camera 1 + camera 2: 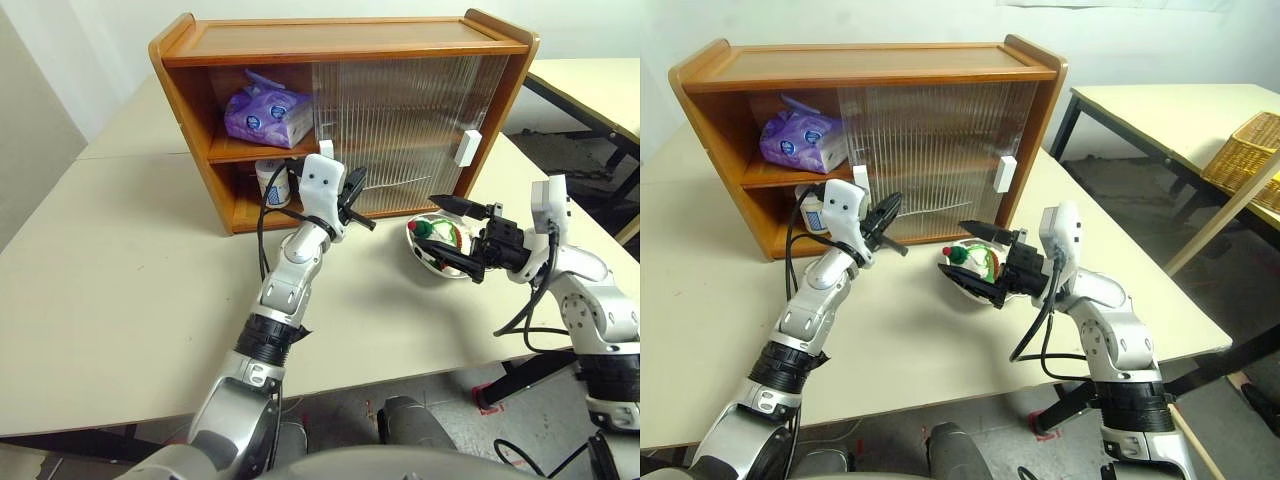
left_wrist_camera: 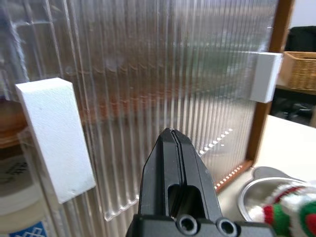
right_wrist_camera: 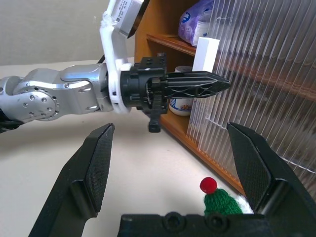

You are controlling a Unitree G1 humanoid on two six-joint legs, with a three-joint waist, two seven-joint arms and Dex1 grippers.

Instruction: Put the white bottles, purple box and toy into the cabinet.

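Observation:
The wooden cabinet (image 1: 340, 40) stands at the back of the table, its ribbed sliding doors covering the middle and right. The purple box (image 1: 268, 115) lies on the upper shelf in the uncovered left part. Below it, one white bottle (image 1: 270, 180) stands on the lower shelf, partly hidden by my left wrist. My left gripper (image 1: 356, 180) is shut and empty, close in front of the ribbed door beside its white handle (image 2: 54, 138). The toy (image 3: 217, 200) lies in a metal bowl (image 1: 412, 243) right of the cabinet's front. My right gripper (image 1: 952, 247) is open around the bowl's top, the toy between its fingers.
The pale table (image 1: 130, 280) has free room to the left and in front. A second white handle (image 1: 467, 147) sits at the cabinet's right end. Another table with a wicker basket (image 1: 1250, 150) stands to the right.

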